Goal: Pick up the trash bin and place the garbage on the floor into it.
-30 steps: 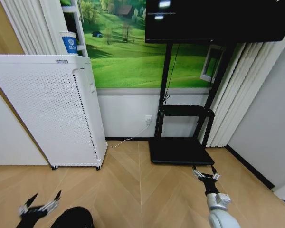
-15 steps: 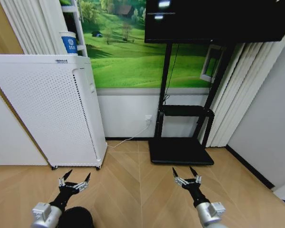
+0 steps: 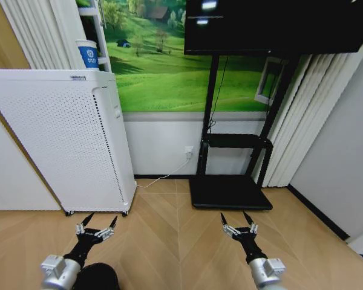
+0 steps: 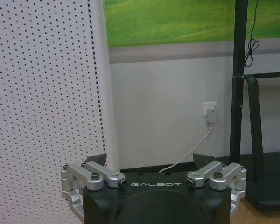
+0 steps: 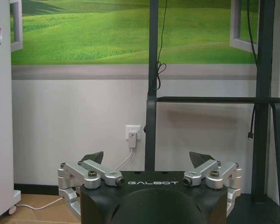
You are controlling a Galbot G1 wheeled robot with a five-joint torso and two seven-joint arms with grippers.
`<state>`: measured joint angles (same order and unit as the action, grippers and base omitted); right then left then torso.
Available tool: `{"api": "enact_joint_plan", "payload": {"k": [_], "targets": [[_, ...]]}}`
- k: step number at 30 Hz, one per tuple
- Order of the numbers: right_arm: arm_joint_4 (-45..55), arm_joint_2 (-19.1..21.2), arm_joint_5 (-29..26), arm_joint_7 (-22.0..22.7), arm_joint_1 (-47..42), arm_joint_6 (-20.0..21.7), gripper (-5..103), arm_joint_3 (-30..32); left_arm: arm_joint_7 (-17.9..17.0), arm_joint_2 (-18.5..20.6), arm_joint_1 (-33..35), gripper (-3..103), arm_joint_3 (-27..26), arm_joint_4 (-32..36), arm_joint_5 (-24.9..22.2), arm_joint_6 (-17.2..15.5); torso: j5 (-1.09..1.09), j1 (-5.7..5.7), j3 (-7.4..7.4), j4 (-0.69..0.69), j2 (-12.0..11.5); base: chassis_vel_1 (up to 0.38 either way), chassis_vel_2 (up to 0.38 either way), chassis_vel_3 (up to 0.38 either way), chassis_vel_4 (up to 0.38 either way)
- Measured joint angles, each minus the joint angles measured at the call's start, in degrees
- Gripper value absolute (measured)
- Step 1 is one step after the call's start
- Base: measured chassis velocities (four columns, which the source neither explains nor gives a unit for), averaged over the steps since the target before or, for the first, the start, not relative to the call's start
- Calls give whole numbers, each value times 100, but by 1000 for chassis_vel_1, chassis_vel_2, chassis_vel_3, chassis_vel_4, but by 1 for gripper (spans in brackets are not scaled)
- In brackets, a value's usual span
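Observation:
Both grippers hang open above the herringbone wood floor (image 3: 169, 241), with nothing between their fingers. My left gripper (image 3: 103, 219) is at the lower left, in front of the white perforated appliance (image 3: 66, 139). My right gripper (image 3: 234, 217) is at the lower right, just short of the black TV stand's base (image 3: 230, 192). A dark rounded shape (image 3: 95, 278) lies at the bottom edge beside the left arm; I cannot tell whether it is the trash bin. The garbage is out of view. The left wrist view has the left gripper (image 4: 150, 161) facing the appliance and wall; the right gripper (image 5: 147, 157) faces the stand.
The white appliance stands on castors against the left wall. A wall socket (image 3: 188, 151) with a white cable sits between it and the TV stand. Curtains (image 3: 308, 121) and a grey wall close the right side. Bare floor stretches between the two grippers.
Over the last second both arms came up. The left gripper rose from the bottom left corner and the right one shifted leftward. Both have hardly moved in the last half second.

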<state>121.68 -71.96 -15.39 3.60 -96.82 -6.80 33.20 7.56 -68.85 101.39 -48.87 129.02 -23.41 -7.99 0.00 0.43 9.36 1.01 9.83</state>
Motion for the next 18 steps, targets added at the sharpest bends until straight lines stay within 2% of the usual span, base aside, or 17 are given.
{"api": "enact_joint_plan", "payload": {"k": [18], "targets": [[-15,2,-3,6,7,-12,100,3,0,-2,9,100,-10,-8,-8,-9,0,-1,0,0,0,0,0,0,0]]}}
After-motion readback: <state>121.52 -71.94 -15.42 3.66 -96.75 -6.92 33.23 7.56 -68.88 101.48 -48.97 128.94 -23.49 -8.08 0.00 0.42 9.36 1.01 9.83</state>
